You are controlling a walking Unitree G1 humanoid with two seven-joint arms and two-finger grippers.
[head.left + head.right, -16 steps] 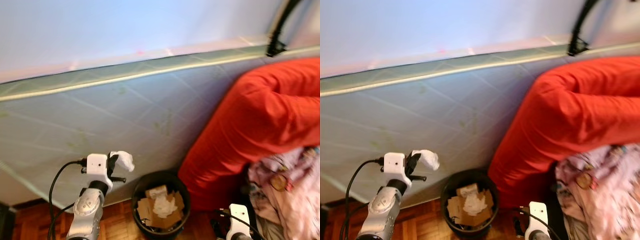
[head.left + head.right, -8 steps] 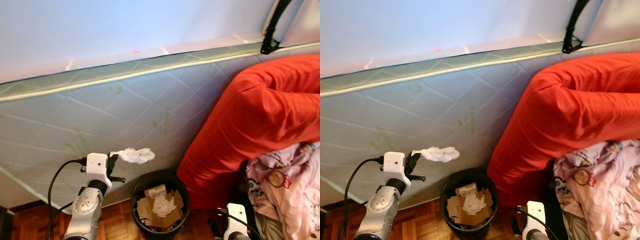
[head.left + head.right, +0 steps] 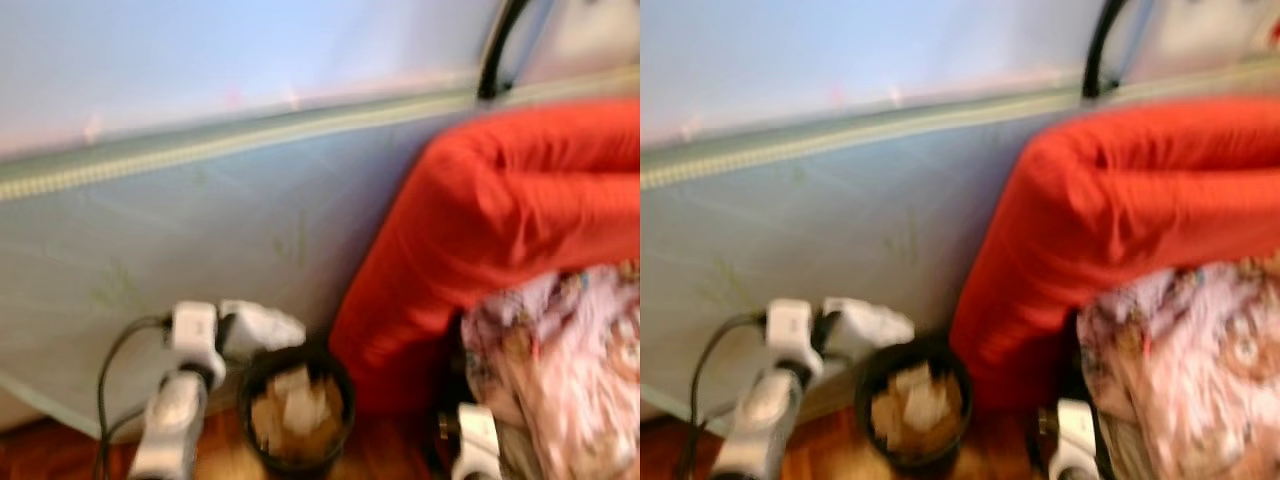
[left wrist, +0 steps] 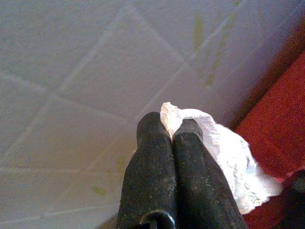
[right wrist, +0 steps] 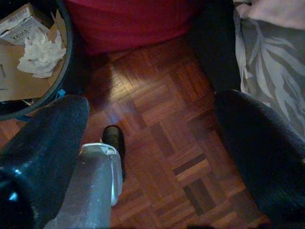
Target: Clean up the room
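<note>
Crumpled white tissue (image 4: 209,143) is pinched tight between the closed fingers of the left gripper (image 4: 170,133), held up against the mattress side (image 3: 150,230) just above the rim of the black trash bin (image 3: 296,410). Right gripper (image 5: 152,143) hangs low over the parquet floor (image 5: 162,114), fingers spread wide and holding nothing

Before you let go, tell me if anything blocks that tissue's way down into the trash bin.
Nothing visible does. The left gripper holds the white tissue just above the black bin's open rim, left of its middle. Cardboard and paper lie inside, below the rim.
</note>
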